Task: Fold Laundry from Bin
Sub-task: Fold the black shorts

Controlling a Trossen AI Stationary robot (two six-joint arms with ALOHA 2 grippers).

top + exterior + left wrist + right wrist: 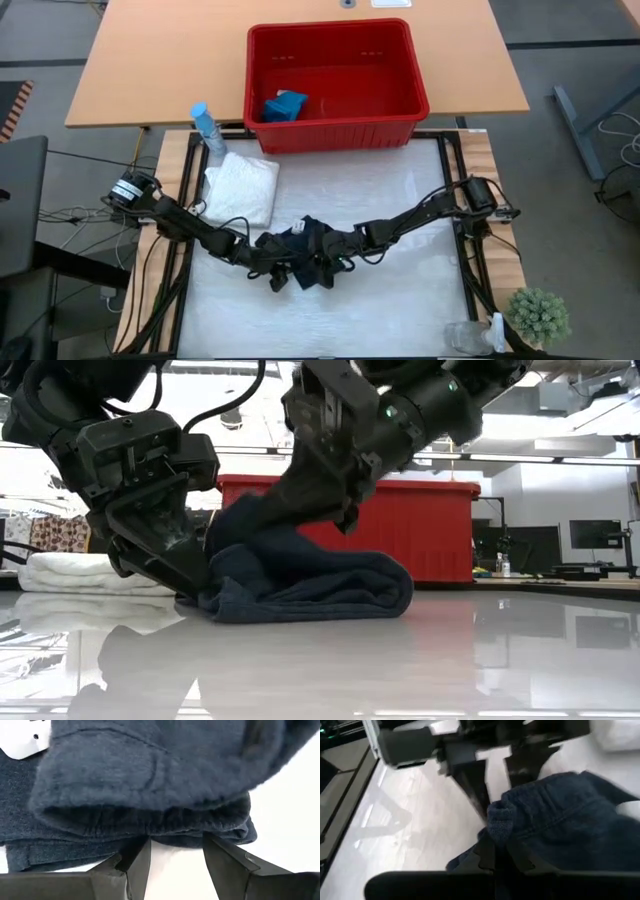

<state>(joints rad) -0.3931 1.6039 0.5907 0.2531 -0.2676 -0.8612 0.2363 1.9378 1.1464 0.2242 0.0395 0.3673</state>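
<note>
The dark navy cloth (305,245) lies bunched and partly folded on the white table top, in the middle. My right gripper (496,852) comes in from the right and is shut on a raised part of the cloth. My left gripper (175,842) comes in from the left, low and slanting down. It is open, with its fingertips at the cloth's rounded fold (150,817). A folded white cloth (242,188) lies flat at the left. The red bin (335,85) stands at the far side, with a teal-blue cloth (285,105) lying in it. My left gripper's open fingers (140,857) reach the lower edge of the cloth's fold, with bare table showing between them; I cannot tell whether they touch it. My right gripper pinches a bunched hem of the navy cloth (501,822) between its shut fingers, slanting down from the table's right. That part is raised (250,520), and the rest of the cloth lies folded on the table (330,595).
A blue spray bottle (206,128) stands left of the bin. A small green plant (538,315) and a clear container (470,335) stand at the near right corner. Bare white table (400,310) lies near and to the right of the cloth.
</note>
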